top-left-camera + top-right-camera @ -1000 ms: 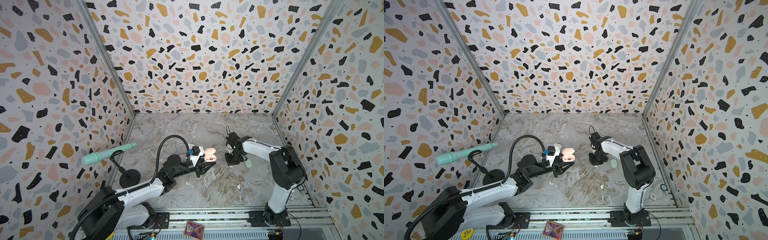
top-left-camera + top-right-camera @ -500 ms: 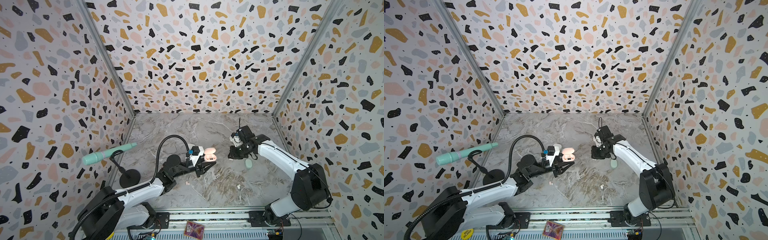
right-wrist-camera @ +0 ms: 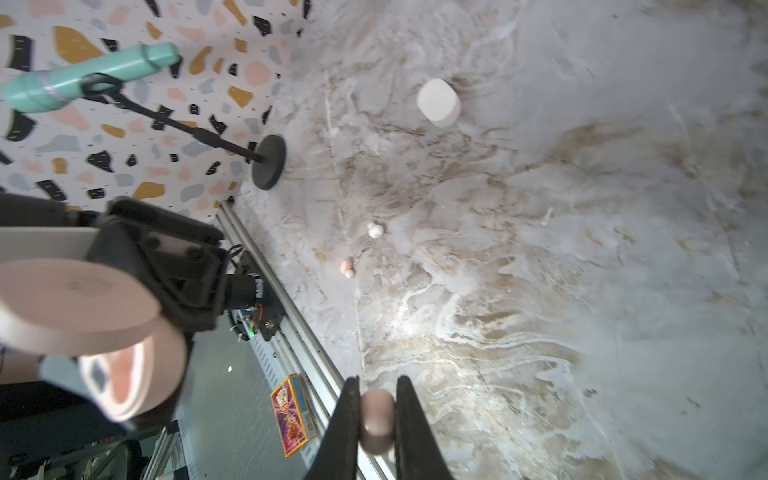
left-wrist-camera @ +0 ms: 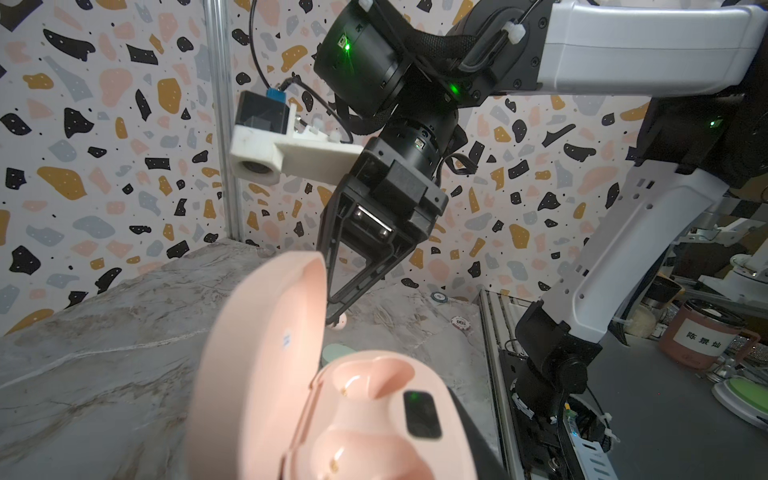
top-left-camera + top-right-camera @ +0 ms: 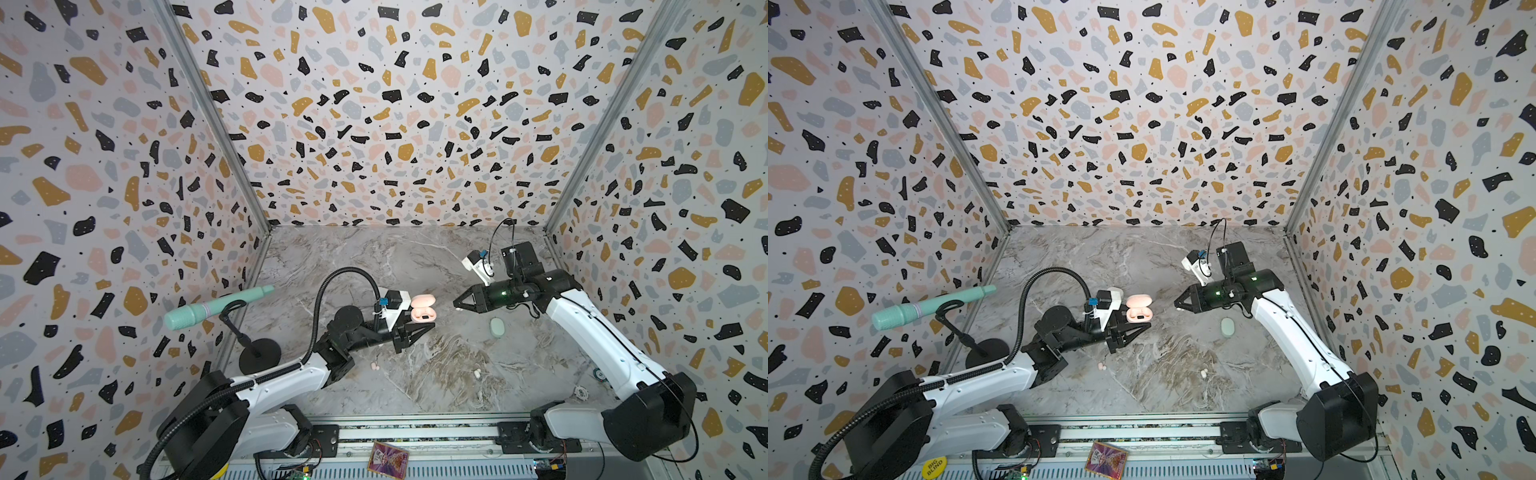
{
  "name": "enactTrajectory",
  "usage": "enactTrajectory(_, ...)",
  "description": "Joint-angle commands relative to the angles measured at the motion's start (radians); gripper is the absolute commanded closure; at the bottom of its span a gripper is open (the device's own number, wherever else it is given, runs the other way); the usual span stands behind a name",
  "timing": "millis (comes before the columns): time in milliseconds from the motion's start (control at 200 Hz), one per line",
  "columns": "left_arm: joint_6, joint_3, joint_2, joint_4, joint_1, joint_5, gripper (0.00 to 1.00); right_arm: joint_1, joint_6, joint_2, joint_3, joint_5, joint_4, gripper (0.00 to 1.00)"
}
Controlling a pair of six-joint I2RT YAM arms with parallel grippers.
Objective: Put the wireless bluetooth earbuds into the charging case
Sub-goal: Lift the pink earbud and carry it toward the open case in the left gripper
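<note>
A pale pink earbud (image 3: 377,419) is pinched between the two black fingertips of the right claw (image 5: 456,306). The claw is closed on it and carries it in the air above the bench (image 5: 374,257). In the left wrist view the bud shows only as a small pink dot at the claw's tip.

A second ago this claw pointed down at the bench beside the mint case (image 5: 496,327), with its arm folded. Now the arm is stretched out and the claw slants downward. Its tip is aimed at the pink charging case (image 5: 423,309), near it but not touching.

The case has stayed where it was. The left claw (image 5: 422,322) is closed on its base and holds it off the bench with the lid swung open. In the left wrist view both wells (image 4: 370,376) look empty, with their gold contacts showing.

The pick looks finished and the carry almost over. The likely next step is seating the bud in a well. That calls for matching the bud's shape to the well, and how the bud is turned in the grip is hard to tell.

Farther out, a loose pink earbud (image 5: 375,368) and a loose white earbud (image 5: 478,372) lie on the bench toward the front. A closed white case (image 3: 438,102) rests behind the left arm. More buds therefore remain to be stowed.
</note>
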Motion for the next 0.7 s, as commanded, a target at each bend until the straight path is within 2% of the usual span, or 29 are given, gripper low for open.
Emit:
enactTrajectory(0, 0.024, 0.057, 0.008, 0.001, 0.004, 0.048, 0.67, 0.000, -0.111, -0.049, 0.069, -0.129, -0.088, 0.92)
enactTrajectory(426, 0.041, 0.120, 0.034, -0.027, 0.004, 0.116, 0.67, 0.029, -0.150, -0.159, 0.113, -0.358, -0.094, 0.93)
enactTrajectory(696, 0.022, 0.139, 0.058, 0.028, -0.016, 0.147, 0.67, 0.133, -0.135, -0.129, 0.117, -0.347, -0.074, 0.93)
